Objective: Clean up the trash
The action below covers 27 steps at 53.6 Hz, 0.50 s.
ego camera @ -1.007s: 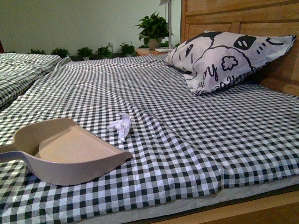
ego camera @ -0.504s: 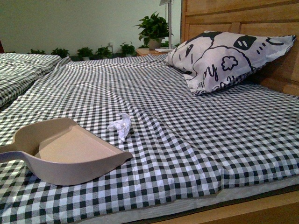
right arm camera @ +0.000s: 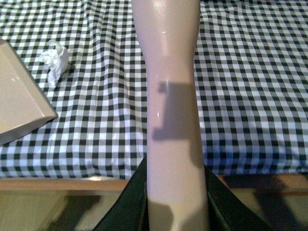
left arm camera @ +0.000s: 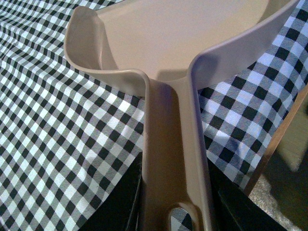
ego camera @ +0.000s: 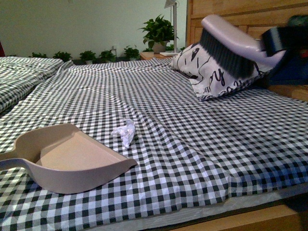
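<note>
The trash, a small crumpled white paper wad, lies on the checked bedsheet just beyond the mouth of the dustpan; it also shows in the right wrist view. The beige-pink dustpan rests on the sheet at the front left, its mouth facing the wad. My left gripper is shut on the dustpan's handle. My right gripper is shut on the handle of the brush. The brush hangs in the air at the upper right, dark bristles down, in front of the pillow.
A patterned pillow leans on the wooden headboard at the back right. Potted plants stand behind the bed. A second checked bed is at the left. The bed's wooden front edge runs below the sheet.
The brush in my right gripper has come into the front view at the upper right. The dustpan has shifted very slightly. The paper wad has not moved.
</note>
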Each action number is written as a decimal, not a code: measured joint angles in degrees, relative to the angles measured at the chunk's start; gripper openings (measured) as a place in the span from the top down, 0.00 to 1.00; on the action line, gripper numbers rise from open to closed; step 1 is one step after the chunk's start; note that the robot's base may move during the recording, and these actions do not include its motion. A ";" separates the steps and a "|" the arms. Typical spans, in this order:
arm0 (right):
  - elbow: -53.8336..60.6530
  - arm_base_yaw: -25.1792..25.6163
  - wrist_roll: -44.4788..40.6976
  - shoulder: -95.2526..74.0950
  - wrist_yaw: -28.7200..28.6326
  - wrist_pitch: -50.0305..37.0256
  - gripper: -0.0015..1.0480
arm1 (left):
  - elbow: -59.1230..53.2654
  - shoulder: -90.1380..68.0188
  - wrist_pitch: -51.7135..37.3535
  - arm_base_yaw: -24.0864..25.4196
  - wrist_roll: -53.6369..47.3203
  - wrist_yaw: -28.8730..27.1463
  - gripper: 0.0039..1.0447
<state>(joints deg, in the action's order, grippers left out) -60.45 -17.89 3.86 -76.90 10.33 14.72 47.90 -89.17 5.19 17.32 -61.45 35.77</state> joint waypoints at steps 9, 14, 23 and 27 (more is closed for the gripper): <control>-5.92 -1.42 -3.58 -10.62 1.11 -0.52 0.80 | 0.00 0.02 0.00 0.00 0.02 0.00 0.73; -7.34 -2.51 -5.46 -13.94 1.14 -0.55 0.80 | 0.00 0.00 0.00 0.00 0.00 0.00 0.73; -8.94 -5.25 -7.82 -18.56 2.27 -1.07 0.80 | 0.00 0.00 0.00 0.00 0.00 0.00 0.73; -9.29 -6.34 -8.04 -19.98 2.73 -1.55 0.80 | 0.00 0.02 0.00 0.00 0.02 0.00 0.73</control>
<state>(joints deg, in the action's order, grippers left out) -69.73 -24.23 -4.19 -96.88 13.06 13.17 47.90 -89.14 5.19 17.32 -61.43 35.77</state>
